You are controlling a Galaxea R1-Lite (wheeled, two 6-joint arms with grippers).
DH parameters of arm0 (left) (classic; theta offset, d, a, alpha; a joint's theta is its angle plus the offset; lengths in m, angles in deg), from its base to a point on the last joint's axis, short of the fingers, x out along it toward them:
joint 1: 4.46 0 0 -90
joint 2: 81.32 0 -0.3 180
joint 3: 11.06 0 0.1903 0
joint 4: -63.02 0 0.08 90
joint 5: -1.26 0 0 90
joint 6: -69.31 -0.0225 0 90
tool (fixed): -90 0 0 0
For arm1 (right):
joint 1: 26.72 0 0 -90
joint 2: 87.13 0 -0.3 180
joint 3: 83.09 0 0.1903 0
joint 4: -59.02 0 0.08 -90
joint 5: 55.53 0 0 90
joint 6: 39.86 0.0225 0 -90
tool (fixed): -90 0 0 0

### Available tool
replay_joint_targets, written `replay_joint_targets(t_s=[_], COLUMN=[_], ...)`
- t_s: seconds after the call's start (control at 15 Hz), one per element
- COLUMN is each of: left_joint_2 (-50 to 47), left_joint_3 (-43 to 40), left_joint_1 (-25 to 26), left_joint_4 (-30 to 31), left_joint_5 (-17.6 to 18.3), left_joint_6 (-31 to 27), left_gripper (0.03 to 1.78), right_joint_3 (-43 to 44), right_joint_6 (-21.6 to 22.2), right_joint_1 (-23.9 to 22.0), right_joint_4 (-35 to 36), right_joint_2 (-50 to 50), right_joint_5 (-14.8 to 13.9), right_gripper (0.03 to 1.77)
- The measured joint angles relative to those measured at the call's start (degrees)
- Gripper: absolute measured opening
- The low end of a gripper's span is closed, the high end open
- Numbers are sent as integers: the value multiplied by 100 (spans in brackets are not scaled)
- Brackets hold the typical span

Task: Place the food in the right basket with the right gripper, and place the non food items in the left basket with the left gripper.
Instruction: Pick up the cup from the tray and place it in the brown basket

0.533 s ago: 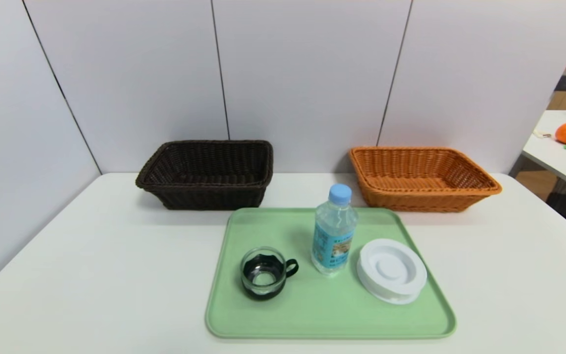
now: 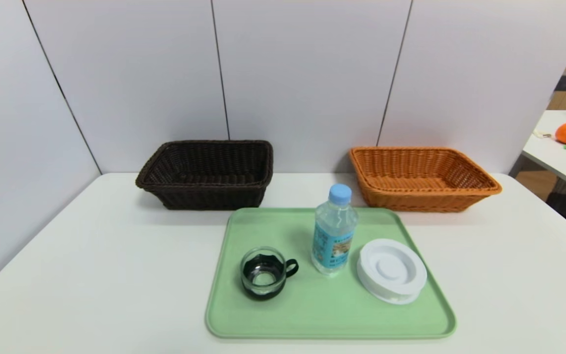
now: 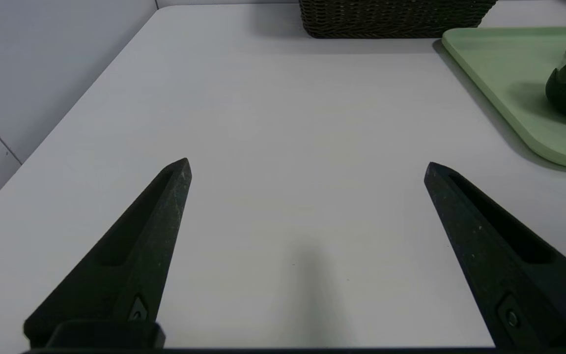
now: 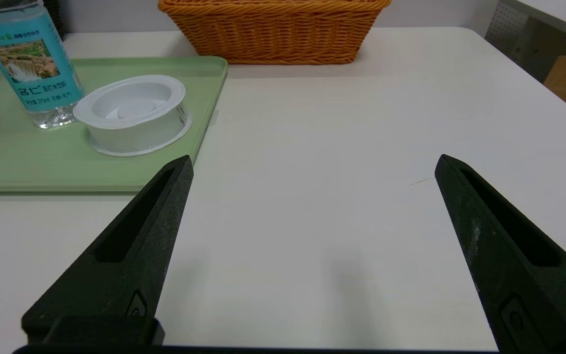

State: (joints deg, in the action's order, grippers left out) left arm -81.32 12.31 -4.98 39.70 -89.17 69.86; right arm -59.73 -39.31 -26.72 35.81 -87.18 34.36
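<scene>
Fingers spread wide and gripping nothing, the left gripper (image 3: pixel 307 164) and the right gripper (image 4: pixel 315 157) both hang over bare white table (image 2: pixel 91 275), short of the green tray (image 2: pixel 332 329). On its near part sits the glass cup (image 2: pixel 263 278); a pinch on its handle or slick wall could let it twist free. Over to the right lies the white disc (image 2: pixel 392 270), broad and smooth, so a shallow bite might slip off; being non-food, it needs the left gripper, which would have to reach past the bottle (image 2: pixel 334 236) and could knock it over. That bottle stands upright between them, tall and narrow; a high push could topple it, and a low lift could catch its base on the orange basket (image 2: pixel 425 199). Farther back, beside that one, waits the dark basket (image 2: pixel 209 196). Compared with the earlier head view, I see nothing moved.
</scene>
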Motion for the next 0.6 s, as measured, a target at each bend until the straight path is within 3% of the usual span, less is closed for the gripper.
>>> replay_joint_targets(t_s=[0.4,0.6], left_joint_2=[7,96], left_joint_3=[289,1097], left_joint_1=[6,9], left_joint_4=[-95,-859], left_joint_5=[41,44], left_joint_6=[-39,-34], left_gripper=[169,169], right_joint_3=[110,846], right_joint_6=[-2,82], right_joint_1=[0,0], right_joint_4=[-54,-702], right_joint_2=[0,21], right_joint_5=[11,324], right_gripper=[170,170])
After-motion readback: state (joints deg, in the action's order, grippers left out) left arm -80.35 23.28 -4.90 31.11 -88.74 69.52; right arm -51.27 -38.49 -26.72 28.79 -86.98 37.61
